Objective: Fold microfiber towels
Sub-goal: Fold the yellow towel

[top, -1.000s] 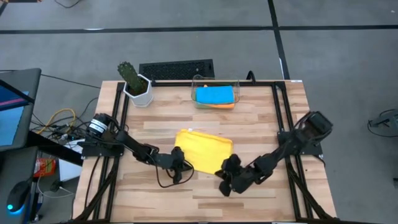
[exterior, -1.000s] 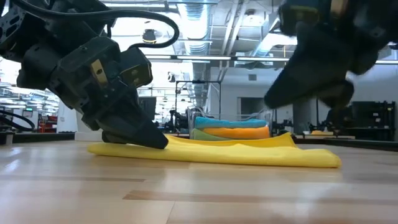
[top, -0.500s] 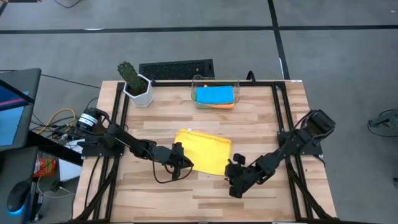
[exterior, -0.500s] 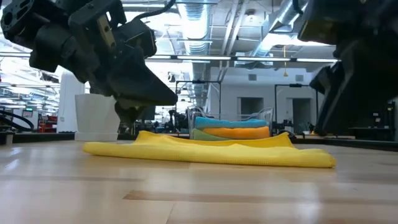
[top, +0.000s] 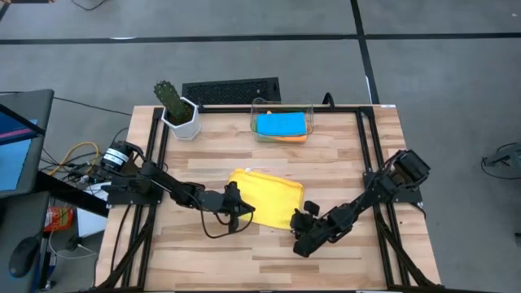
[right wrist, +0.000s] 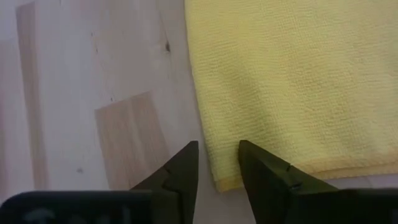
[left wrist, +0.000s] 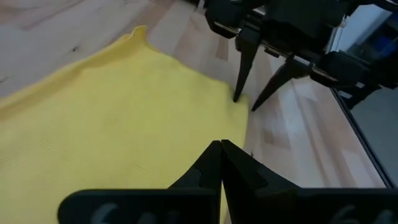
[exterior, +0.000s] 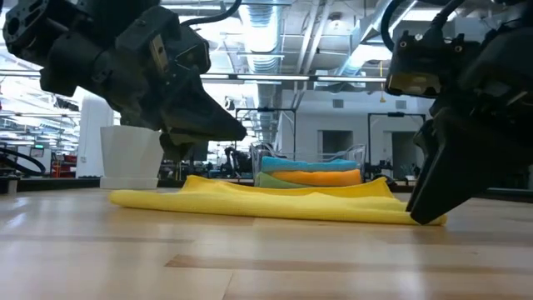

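Towel [top: 267, 198] first: the yellow one lies folded mid-table, others stacked in the clear bin [top: 282, 108] at the far edge. The right gripper [exterior: 433, 204], fingers apart, straddles its near-right corner; the left gripper [top: 236, 207], fingers together, hovers at the left edge. Pinching only the top layer could undo the fold.

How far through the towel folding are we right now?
Done: the blue towel and orange towel sit folded in the clear bin. In hand: the yellow towel lies folded on the table, left gripper shut above it, right gripper open at its corner. Left: finishing and binning it.
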